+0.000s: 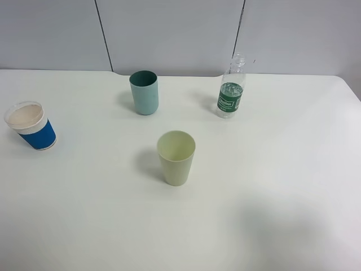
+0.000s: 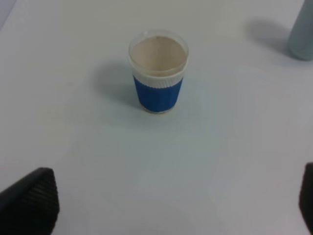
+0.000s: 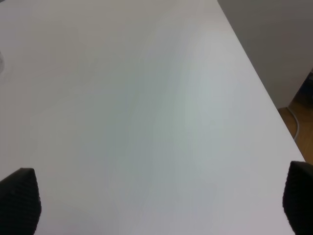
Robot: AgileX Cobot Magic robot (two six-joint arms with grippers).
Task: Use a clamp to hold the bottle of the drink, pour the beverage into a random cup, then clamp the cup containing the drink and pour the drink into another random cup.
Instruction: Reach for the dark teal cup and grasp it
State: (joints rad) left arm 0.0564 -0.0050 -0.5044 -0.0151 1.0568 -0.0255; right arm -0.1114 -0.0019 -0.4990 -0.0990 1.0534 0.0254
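The clear bottle of the drink (image 1: 231, 87), uncapped and with a green label, stands upright at the back right. A teal cup (image 1: 144, 92) is at the back centre, and its side shows in the left wrist view (image 2: 301, 34). The white cup with a blue sleeve (image 1: 31, 125) (image 2: 158, 73) sits at the far left, empty-looking. My left gripper (image 2: 168, 205) is open and holds nothing, with the blue-sleeved cup some way ahead of it. My right gripper (image 3: 159, 200) is open over bare table. Neither gripper shows in the high view.
A pale yellow-green tumbler (image 1: 176, 158) stands mid-table, nearer the front than the teal cup. The white table (image 1: 282, 186) ends at a grey wall behind. In the right wrist view the table edge (image 3: 264, 93) drops to a wooden floor (image 3: 299, 115).
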